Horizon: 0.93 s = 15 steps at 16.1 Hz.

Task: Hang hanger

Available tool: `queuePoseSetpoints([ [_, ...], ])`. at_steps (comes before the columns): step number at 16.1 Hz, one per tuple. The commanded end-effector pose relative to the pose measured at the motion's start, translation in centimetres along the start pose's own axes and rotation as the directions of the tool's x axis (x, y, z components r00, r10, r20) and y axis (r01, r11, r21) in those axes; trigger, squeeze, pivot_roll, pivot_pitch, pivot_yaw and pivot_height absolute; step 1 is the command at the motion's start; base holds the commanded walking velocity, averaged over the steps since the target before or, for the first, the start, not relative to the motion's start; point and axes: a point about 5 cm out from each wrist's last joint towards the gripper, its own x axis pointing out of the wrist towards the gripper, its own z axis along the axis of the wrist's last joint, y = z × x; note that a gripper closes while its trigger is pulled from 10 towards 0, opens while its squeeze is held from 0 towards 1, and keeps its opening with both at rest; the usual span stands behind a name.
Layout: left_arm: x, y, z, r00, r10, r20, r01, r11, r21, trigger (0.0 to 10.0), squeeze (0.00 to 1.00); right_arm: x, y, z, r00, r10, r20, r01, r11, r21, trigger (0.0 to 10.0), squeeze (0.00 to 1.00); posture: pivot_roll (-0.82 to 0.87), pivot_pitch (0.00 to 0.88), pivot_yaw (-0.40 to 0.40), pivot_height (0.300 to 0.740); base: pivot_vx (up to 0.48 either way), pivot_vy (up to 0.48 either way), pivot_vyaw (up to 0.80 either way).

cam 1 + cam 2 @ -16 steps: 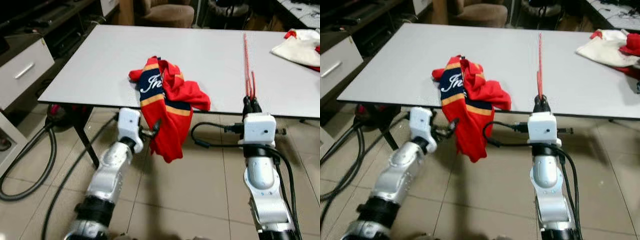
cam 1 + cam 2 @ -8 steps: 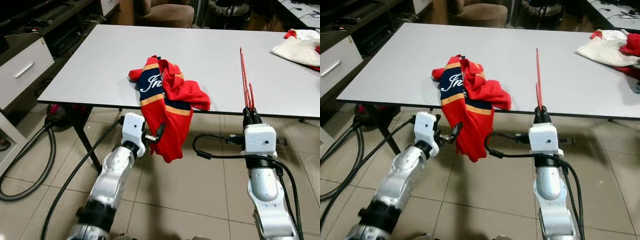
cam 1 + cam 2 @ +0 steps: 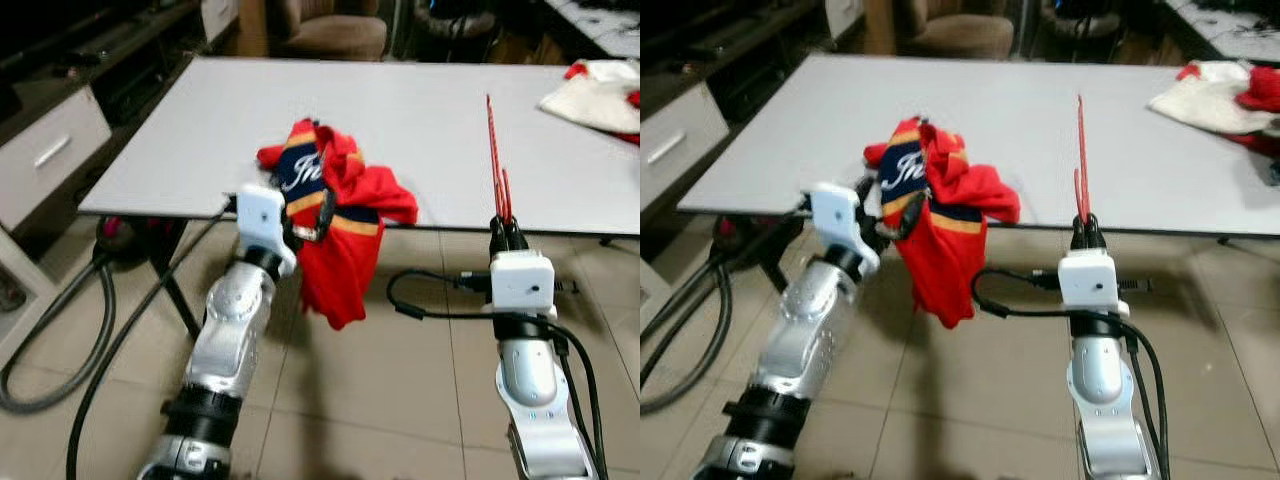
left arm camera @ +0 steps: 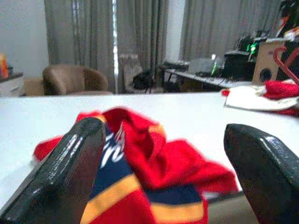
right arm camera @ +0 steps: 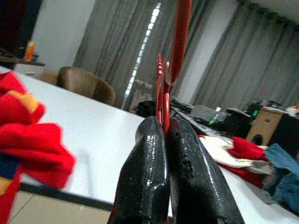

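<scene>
a wide white table (image 3: 200,130) takes up most of the room ahead, standing on a beige tiled floor (image 3: 400,400). at its near edge lies a crumpled red shirt (image 3: 335,215) with navy and yellow bands, half of it drooping over the edge toward the floor. far along the table from the shirt, at the back corner, sits a pile of white and red cloth (image 3: 595,90). beyond the table is a brown armchair (image 3: 325,25), and to the shirt's left a white drawer unit (image 3: 45,150); black cables (image 3: 60,330) trail on the floor under that side.

the right gripper (image 3: 506,232) is above table height in front of the near edge, right of the shirt, fingers pressed together on the thin red hanger (image 3: 494,150), which sticks up and away over the tabletop. the left gripper (image 3: 318,212) has its fingers (image 4: 70,163) spread, in front of the shirt, well above table height.

half a second ago the left gripper was lower, though already above table height in front of the shirt; it has risen higher. the right gripper and hanger have barely shifted.
</scene>
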Motion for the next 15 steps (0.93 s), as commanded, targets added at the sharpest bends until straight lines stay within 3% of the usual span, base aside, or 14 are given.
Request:
queuePoseSetpoints([
  [1,0.3,-0.1,0.3,1.000,-0.001,0.006,0.001,1.000,-0.006,10.0,0.00,0.4,-0.3,0.5,0.999,-0.018,0.033,0.018,1.000,-0.008,0.0,0.00,-0.08,0.000,0.053,0.740,0.480,0.000,0.00],
  [5,0.3,-0.4,-0.6,0.999,-0.002,-0.041,0.001,1.000,-0.028,10.0,0.00,0.4,-0.4,0.4,0.999,-0.017,0.035,0.018,1.000,-0.018,0.0,0.00,-0.09,0.000,0.048,0.740,0.480,0.000,0.00],
  [10,1.1,0.0,0.1,0.999,0.027,-0.028,-0.028,0.999,-0.036,10.0,0.00,0.3,-0.4,0.4,0.999,-0.014,0.035,0.015,1.000,-0.021,0.0,0.00,-0.10,0.000,0.044,0.740,0.480,0.000,0.00],
  [12,1.5,0.2,0.6,0.999,0.037,-0.007,-0.038,0.999,-0.032,10.0,0.00,0.2,-0.5,0.4,0.999,-0.014,0.035,0.014,1.000,-0.022,0.0,0.00,-0.10,0.000,0.043,0.740,0.480,0.000,0.00],
  [13,2.6,1.2,2.6,0.993,0.103,0.060,-0.104,0.994,0.025,10.0,0.00,0.2,-0.6,0.4,0.999,-0.014,0.033,0.015,1.000,-0.024,0.0,0.00,-0.10,0.000,0.042,0.740,0.480,0.000,0.00],
  [15,3.9,2.0,4.1,0.989,0.128,0.071,-0.132,0.990,0.042,10.0,0.00,0.2,-0.6,0.4,0.999,-0.015,0.033,0.016,1.000,-0.025,0.0,0.00,-0.10,0.000,0.042,0.740,0.174,0.000,0.00],
])
